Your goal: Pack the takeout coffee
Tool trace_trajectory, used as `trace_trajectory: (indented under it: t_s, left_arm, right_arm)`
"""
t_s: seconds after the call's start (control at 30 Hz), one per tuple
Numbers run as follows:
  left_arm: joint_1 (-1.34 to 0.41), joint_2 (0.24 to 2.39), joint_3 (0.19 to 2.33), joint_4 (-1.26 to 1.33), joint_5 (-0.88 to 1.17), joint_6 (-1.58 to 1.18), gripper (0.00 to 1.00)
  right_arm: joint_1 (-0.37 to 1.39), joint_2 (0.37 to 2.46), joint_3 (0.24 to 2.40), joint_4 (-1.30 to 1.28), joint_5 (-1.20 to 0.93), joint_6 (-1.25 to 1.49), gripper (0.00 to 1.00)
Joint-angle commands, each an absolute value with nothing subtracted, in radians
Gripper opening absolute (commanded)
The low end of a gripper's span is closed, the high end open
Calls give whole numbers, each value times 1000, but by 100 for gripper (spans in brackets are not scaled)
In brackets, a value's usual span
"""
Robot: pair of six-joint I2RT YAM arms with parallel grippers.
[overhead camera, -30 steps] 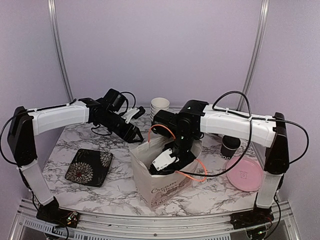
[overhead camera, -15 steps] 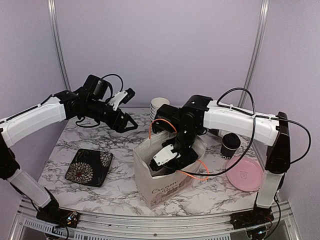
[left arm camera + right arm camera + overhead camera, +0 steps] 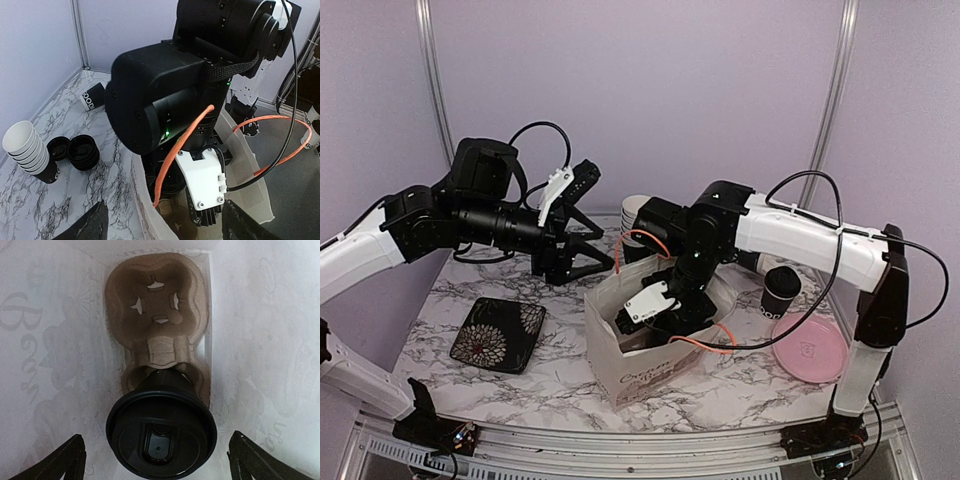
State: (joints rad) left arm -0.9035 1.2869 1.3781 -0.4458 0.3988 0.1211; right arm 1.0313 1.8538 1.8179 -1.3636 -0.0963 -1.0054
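One lidded coffee cup (image 3: 781,293) stands upright beside the pink plate (image 3: 809,347), outside the paper bag (image 3: 650,368). Left gripper (image 3: 598,252) hangs wide open, empty. Left wrist view: the right arm (image 3: 165,110) fills the bag's mouth. Right wrist view: a second cup (image 3: 161,432) stands upright in the cup carrier (image 3: 155,305), near slot, bag walls close. The right gripper (image 3: 157,460) is spread wide, holding nothing.

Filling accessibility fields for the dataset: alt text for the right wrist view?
A black-lidded coffee cup sits in one slot of a pulp carrier inside a white paper bag; the other slot is empty. The open right gripper straddles it, not touching.
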Motion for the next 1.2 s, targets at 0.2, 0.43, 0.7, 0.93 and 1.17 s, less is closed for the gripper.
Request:
trace_trajectory:
  t_s: [0.2, 0.43, 0.7, 0.93, 1.17]
  left_arm:
    - [-953, 1477, 1498, -358, 264, 130, 34]
    - [-951, 1474, 1442, -301, 270, 166, 0]
    - [-882, 1498, 1417, -261, 224, 166, 0]
    - [-787, 1559, 1472, -250, 227, 221, 0]
    - [-714, 1668, 1582, -281, 282, 230, 1]
  right_arm:
    - [1025, 1811, 1852, -1371, -127, -963, 97]
    - [1020, 1775, 1867, -1337, -86, -937, 96]
    - [1020, 1706, 1947, -1314, -147, -961, 98]
    - [1019, 1657, 1973, -1322, -158, -965, 98]
    - [868, 1615, 2050, -1313, -185, -956, 97]
